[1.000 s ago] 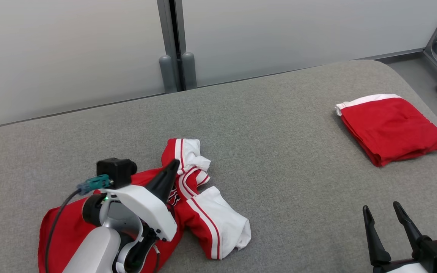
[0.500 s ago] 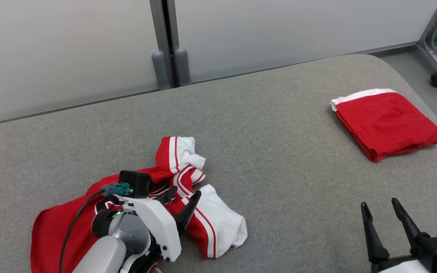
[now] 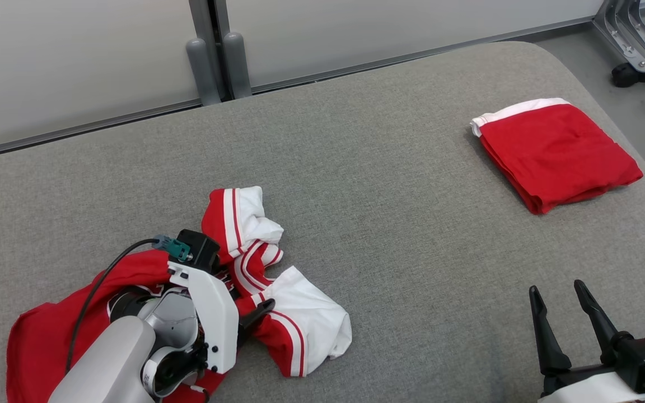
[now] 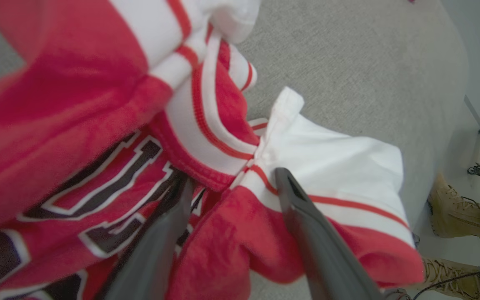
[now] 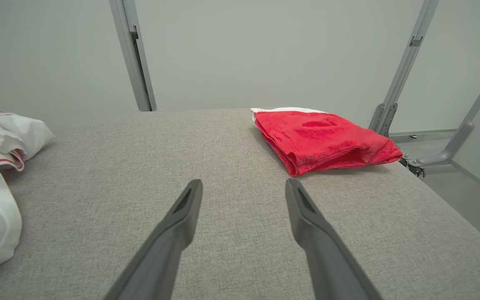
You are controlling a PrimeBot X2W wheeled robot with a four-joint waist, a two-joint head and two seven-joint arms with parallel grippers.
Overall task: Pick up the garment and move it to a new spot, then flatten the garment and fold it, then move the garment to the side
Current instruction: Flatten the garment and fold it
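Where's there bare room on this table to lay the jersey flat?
The table is bare in the middle, between the jersey and the folded garment, and along the far edge by the wall. Crowded near left, around the left gripper.

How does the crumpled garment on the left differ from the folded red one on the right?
The crumpled garment lies bunched in loose folds; the folded garment is a neat flat stack. The crumpled garment shows white panels, red stripes and dark lettering; the folded garment is almost all red with one white edge. The open left gripper is at the crumpled garment; nothing touches the folded garment. Both lie on the gray table.
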